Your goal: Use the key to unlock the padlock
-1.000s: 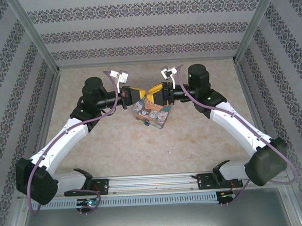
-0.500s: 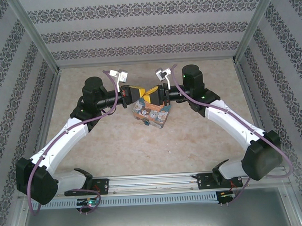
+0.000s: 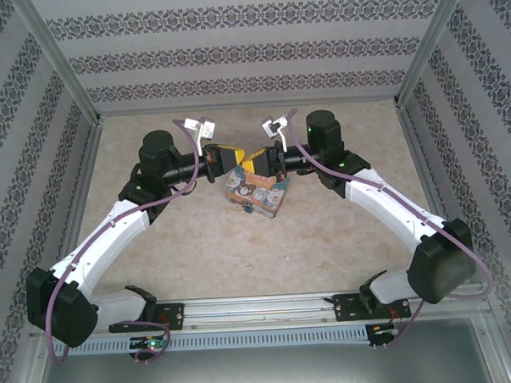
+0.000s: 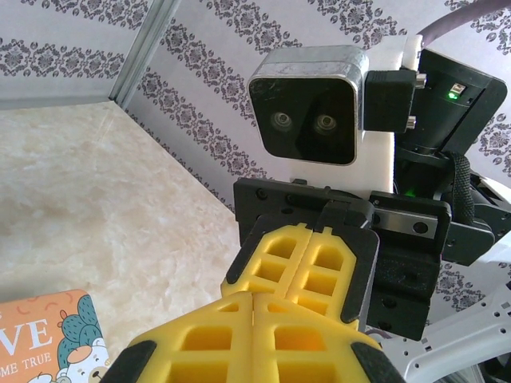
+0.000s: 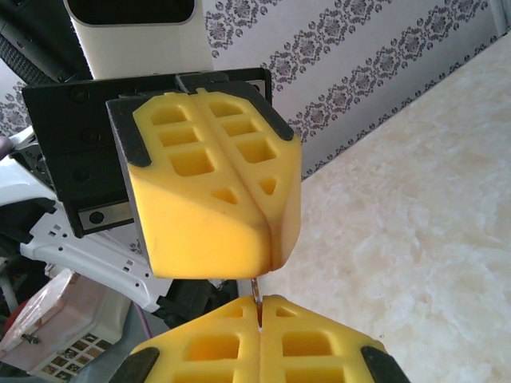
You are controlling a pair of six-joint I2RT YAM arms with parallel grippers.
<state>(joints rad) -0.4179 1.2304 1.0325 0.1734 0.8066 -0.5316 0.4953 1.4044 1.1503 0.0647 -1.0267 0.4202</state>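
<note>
Above the orange "LOVE" tin (image 3: pixel 257 191), my left gripper (image 3: pixel 240 162) and right gripper (image 3: pixel 248 164) meet tip to tip, both shut. In the right wrist view a thin silvery sliver, the key (image 5: pixel 255 287), bridges the small gap between my right gripper (image 5: pixel 259 303) and the left gripper (image 5: pixel 270 263), and runs into the seam of each. The left wrist view has the left gripper (image 4: pixel 255 297) pressed against the right gripper (image 4: pixel 297 281), hiding the key. A small teal thing at the tin's near edge looks like the padlock (image 3: pixel 249 208).
The tin's corner (image 4: pixel 48 339) lies just left of and below the left gripper. Patterned walls (image 3: pixel 232 52) enclose the beige tabletop (image 3: pixel 241 243) at the back and sides. The arm bases sit on a rail (image 3: pixel 261 308) at the near edge.
My right gripper has shut, and its arm has shifted slightly left toward the left gripper. The left arm has stayed still and shut.
</note>
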